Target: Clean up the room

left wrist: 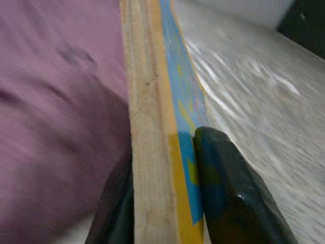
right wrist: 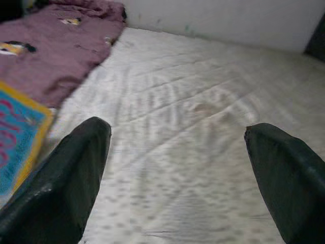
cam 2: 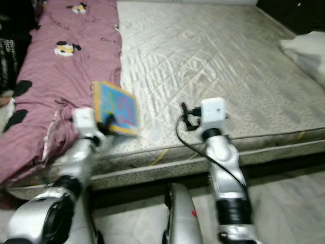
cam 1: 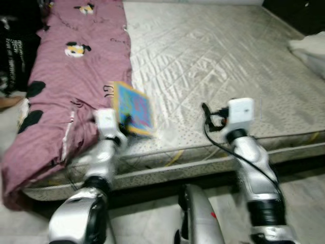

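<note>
A thin, flat wooden board (cam 1: 133, 108) with a bright blue face, a yellow border and pink markings is held upright on its edge above the near left part of a bare, quilted mattress (cam 1: 213, 61). The left gripper (left wrist: 165, 203) clamps the board's lower edge, one black finger pressed against the printed blue side and the other against the plain back, so the board rises straight up out of the grip. The board stands just beside the edge of a maroon blanket (cam 1: 76, 66) with cartoon prints, which covers the left strip of the mattress and droops over its near corner. To the right, well apart from the board, the right gripper (right wrist: 177, 168) hovers over the near edge of the mattress with its two fingers spread wide and nothing between them. A pale bundle of cloth (cam 1: 310, 48) lies at the mattress's far right edge.
</note>
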Robot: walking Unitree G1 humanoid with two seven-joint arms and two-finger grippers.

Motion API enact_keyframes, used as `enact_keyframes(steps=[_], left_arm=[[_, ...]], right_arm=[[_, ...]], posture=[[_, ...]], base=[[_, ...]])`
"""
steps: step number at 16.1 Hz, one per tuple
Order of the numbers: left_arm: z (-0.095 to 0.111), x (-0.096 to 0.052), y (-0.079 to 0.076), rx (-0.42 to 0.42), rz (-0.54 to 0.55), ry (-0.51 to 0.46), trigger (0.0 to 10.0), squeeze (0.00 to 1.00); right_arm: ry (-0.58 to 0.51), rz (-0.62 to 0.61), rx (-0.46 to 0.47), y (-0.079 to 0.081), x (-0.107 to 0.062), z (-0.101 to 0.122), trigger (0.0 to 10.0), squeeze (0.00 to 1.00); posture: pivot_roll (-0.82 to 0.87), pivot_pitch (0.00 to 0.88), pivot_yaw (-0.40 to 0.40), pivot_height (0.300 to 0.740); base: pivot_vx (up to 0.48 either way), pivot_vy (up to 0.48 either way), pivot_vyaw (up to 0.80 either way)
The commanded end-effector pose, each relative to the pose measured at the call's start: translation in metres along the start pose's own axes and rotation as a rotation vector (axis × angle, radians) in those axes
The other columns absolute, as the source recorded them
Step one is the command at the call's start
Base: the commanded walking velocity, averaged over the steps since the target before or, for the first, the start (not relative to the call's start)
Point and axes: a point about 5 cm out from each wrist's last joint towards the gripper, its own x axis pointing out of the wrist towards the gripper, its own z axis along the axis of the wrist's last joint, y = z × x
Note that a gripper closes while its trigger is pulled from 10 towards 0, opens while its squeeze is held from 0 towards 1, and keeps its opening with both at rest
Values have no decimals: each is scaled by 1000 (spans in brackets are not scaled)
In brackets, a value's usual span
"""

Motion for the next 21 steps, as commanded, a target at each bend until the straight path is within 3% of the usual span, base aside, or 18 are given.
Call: enact_keyframes(steps=[1,3,5,8,10,11,13,14,16,21], left_arm=[[7,-2,6,29,15,-54,0,0],[9,-7,11,50,18,-77,0,0],[12,-31,12,112,-25,-126,0,0],[23,-59,0,137,-44,-190,0,0],[31,-68,-7,177,-52,-187,0,0],[35,-73,-11,195,-58,-184,10000,0],[31,-80,-20,262,-71,-140,10000,0],[24,-85,-17,233,-56,-105,10000,0],[24,-82,-22,228,-95,-112,10000,0],[24,-79,-29,237,-73,-94,10000,0]], right_arm=[[-9,-3,24,2,2,1,10000,0],[2,1,51,9,1,-4,10000,0],[67,32,147,27,-4,-22,10000,0],[72,63,233,36,-6,-28,10000,0],[34,81,234,44,-4,-21,10000,0],[25,74,235,44,-4,-20,10000,0],[8,18,280,37,-4,-18,10000,0],[-12,-12,294,34,-4,-16,10000,0],[-23,-20,283,31,-3,-12,10000,0],[-33,-77,270,19,3,-8,10000,0]], posture=[[-36,0,-33,535],[-23,0,-23,535],[-2,0,-12,535],[44,0,-13,535],[50,0,-8,535],[53,0,-2,535],[55,0,3,535],[44,0,3,540],[42,0,-6,558],[32,0,-11,610]], base=[[0,0,0],[0,0,0],[0,0,0],[0,0,0],[0,0,0],[0,0,0],[0,0,0],[0,0,0],[0,0,0],[0,0,0]])
